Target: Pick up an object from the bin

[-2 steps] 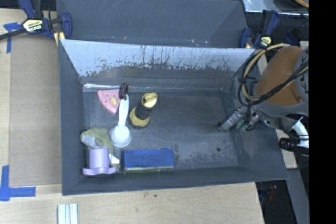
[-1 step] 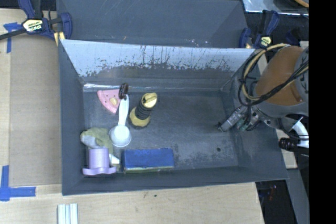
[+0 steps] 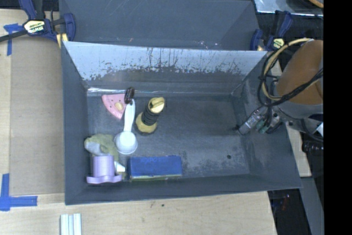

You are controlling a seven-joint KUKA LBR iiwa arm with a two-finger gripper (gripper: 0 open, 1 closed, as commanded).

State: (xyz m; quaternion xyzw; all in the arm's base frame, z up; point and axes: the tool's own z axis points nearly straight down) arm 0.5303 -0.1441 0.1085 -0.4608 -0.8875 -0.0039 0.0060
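The gripper (image 3: 247, 125) hangs low by the right wall of the bin (image 3: 214, 71), well to the right of the sponge (image 3: 154, 167), over bare floor. Nothing lies under it, and I cannot tell whether it is spread or pressed together. Parked there it seems only to be clear of the load, so I judge the pick not yet begun.

Everything pickable crowds round the sponge, a blue slab flat against the near wall. A lilac cup (image 3: 103, 169) on its side lies just off the sponge's left end. Up and left of the sponge lies a white scoop (image 3: 127, 135), a greenish lump (image 3: 98, 144) beside it and a pink wedge (image 3: 114, 105) beyond. Just above the sponge sits a yellow bottle (image 3: 149, 116).

The floor between gripper and sponge is open. The wall and the cup hem the sponge in, so the bottle looks freest.
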